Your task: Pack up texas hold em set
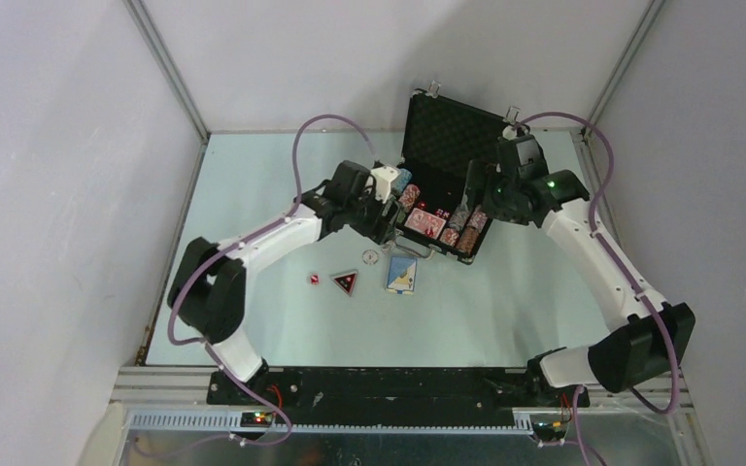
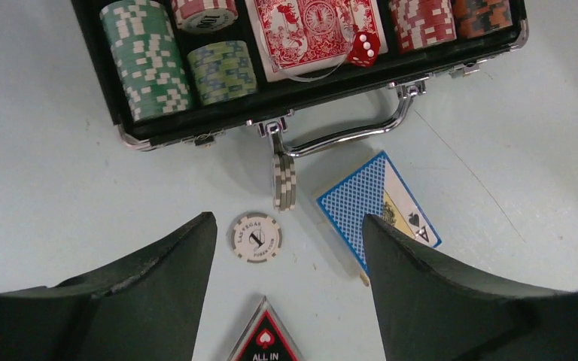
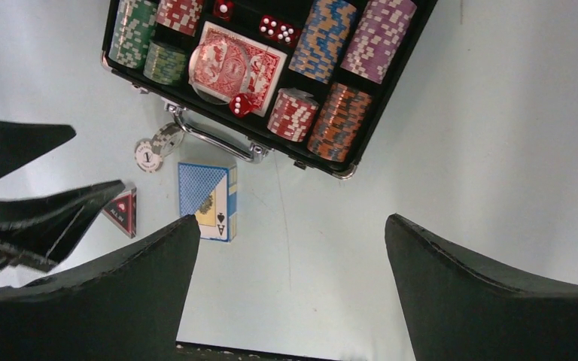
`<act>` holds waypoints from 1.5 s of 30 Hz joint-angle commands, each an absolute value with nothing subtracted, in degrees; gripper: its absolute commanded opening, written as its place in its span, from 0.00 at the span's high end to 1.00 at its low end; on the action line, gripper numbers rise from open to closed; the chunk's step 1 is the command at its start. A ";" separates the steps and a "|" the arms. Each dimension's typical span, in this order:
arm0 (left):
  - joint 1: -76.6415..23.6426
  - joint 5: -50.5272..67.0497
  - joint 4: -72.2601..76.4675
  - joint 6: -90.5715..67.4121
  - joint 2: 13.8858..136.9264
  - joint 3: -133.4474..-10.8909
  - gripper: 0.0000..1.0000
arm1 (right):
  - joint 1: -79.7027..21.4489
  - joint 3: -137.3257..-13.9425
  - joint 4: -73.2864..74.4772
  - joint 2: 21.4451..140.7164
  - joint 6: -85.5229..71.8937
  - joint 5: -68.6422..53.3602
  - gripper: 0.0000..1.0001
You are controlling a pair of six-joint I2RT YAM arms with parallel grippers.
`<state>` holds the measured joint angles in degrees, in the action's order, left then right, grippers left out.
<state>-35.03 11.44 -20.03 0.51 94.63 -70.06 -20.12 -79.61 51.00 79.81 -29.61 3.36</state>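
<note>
Briefcase (image 1: 447, 131) lies open just ahead of both pincers, red deck (image 2: 312, 30) inside. Left gripper (image 2: 287, 222) wide, empty; white chip (image 2: 257, 238) and black triangle (image 2: 266, 342) between its fingers, blue deck (image 2: 380, 207) beside. Right gripper (image 3: 292, 219) wide, empty.

The briefcase (image 2: 323, 90) is cut off by the top edge of the left wrist view, the black triangle (image 2: 265, 342) by its bottom edge. In the top view, a small red piece (image 1: 314, 279) is a die.
</note>
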 commanded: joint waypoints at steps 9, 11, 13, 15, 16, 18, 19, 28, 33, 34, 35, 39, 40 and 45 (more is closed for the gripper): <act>-36.19 11.25 -23.10 0.40 103.97 -77.45 0.29 | -16.27 -76.62 51.97 74.30 -27.28 3.43 0.07; -36.15 11.62 -23.15 0.54 104.78 -77.30 0.31 | -15.89 -76.15 51.73 74.18 -27.43 3.12 0.07; -36.17 11.96 -23.19 0.68 105.49 -77.25 0.33 | -15.64 -76.05 51.50 74.22 -27.52 2.88 0.07; -36.14 12.00 -23.43 0.66 106.45 -77.44 0.37 | -15.51 -75.98 51.36 74.53 -27.65 2.52 0.07; -36.14 11.70 -23.83 0.55 107.25 -77.92 0.39 | -15.46 -75.99 51.29 74.82 -27.67 2.40 0.07; -36.14 10.99 -24.53 0.41 108.66 -79.00 0.40 | -15.46 -75.96 51.31 75.35 -27.69 1.90 0.08; -36.19 10.86 -24.66 0.39 109.08 -79.36 0.40 | -15.42 -75.99 51.39 75.47 -27.82 1.68 0.08; -36.20 10.90 -24.83 0.39 113.47 -82.40 0.44 | -15.41 -75.46 51.33 75.67 -27.76 1.52 0.09; -36.19 11.28 -25.74 0.43 114.87 -83.69 0.56 | -15.26 -75.41 51.43 75.86 -27.45 1.60 0.09; -36.20 11.31 -25.92 0.44 115.00 -83.82 0.58 | -15.23 -75.41 51.42 75.90 -27.32 1.59 0.09; -36.16 11.33 -26.21 0.44 115.21 -84.02 0.63 | -15.15 -75.41 51.42 75.97 -27.28 1.58 0.09; -36.08 12.59 -27.51 0.41 115.70 -84.68 0.90 | -14.87 -75.41 51.23 76.59 -26.84 1.05 0.09; -36.09 13.12 -27.95 0.39 115.91 -85.01 0.94 | -14.73 -75.41 51.09 76.66 -26.82 0.83 0.09; -35.97 13.87 -30.02 -0.84 114.42 -85.42 1.00 | -14.28 -75.42 50.07 77.57 -26.00 -2.28 0.09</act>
